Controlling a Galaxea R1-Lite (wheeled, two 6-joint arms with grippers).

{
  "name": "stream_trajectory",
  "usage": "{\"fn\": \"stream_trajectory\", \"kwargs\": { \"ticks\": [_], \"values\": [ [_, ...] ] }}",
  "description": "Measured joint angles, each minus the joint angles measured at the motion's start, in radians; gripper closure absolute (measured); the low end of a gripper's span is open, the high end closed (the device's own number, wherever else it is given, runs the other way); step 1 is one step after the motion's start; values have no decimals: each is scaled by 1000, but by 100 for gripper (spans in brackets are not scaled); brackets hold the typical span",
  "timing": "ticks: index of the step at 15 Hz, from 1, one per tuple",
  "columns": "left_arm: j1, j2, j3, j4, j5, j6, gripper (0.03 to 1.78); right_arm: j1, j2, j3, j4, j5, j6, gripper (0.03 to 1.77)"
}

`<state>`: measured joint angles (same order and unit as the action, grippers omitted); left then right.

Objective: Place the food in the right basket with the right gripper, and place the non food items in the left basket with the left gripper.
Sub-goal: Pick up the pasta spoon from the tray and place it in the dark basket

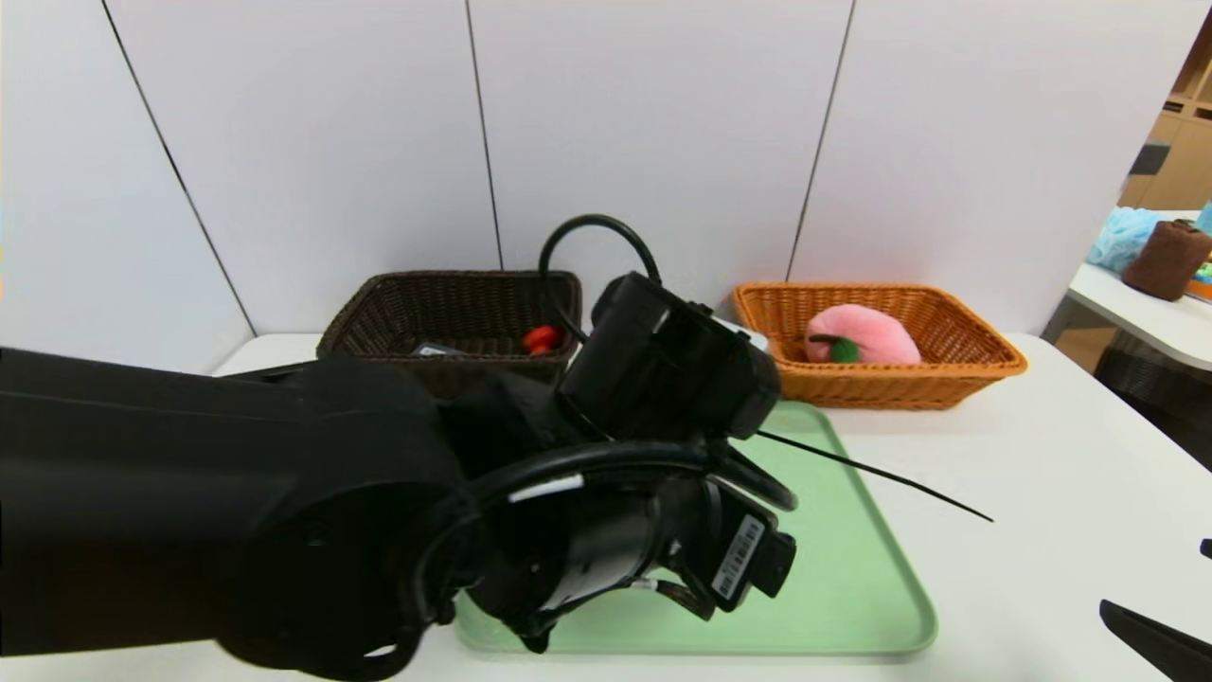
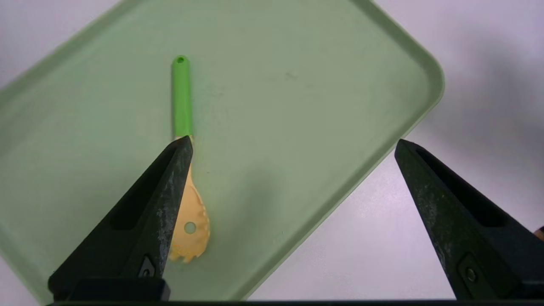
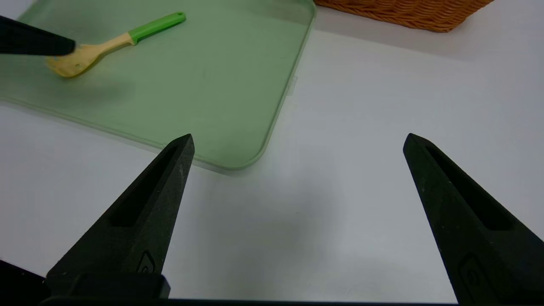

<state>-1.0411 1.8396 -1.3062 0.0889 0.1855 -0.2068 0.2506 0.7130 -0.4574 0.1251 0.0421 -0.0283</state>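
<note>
White table (image 1: pixel 1042 493) against white wall panels, green tray (image 1: pixel 852 568) at the middle. Peach (image 1: pixel 866 336) sits in the orange basket (image 1: pixel 985 365) at 1 o'clock, a small red thing (image 1: pixel 542 338) in the dark basket (image 1: pixel 379 313) at 11. Only the wrist views show the spoon (image 2: pixel 183 127) lying on the tray. Left gripper (image 2: pixel 293 144) hangs wide open over it; right gripper (image 3: pixel 297 140) gapes empty over bare table.

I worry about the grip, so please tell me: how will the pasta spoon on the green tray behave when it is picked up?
The pasta spoon looks like stiff, light plastic, so it should probably keep its shape. It lies flat on the smooth tray, so it may slide when the fingers of the open left gripper close. Its thin handle could swivel between them.
</note>
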Motion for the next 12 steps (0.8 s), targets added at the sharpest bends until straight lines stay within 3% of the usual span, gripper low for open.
{"fn": "stream_trajectory", "kwargs": {
  "ticks": [3, 12],
  "values": [
    [11, 84, -13, 1, 2, -51, 12, 12, 6, -13, 0, 0, -1, 11],
    [135, 141, -46, 10, 29, -53, 12, 38, 16, -13, 0, 3, -5, 11]
  ]
}}
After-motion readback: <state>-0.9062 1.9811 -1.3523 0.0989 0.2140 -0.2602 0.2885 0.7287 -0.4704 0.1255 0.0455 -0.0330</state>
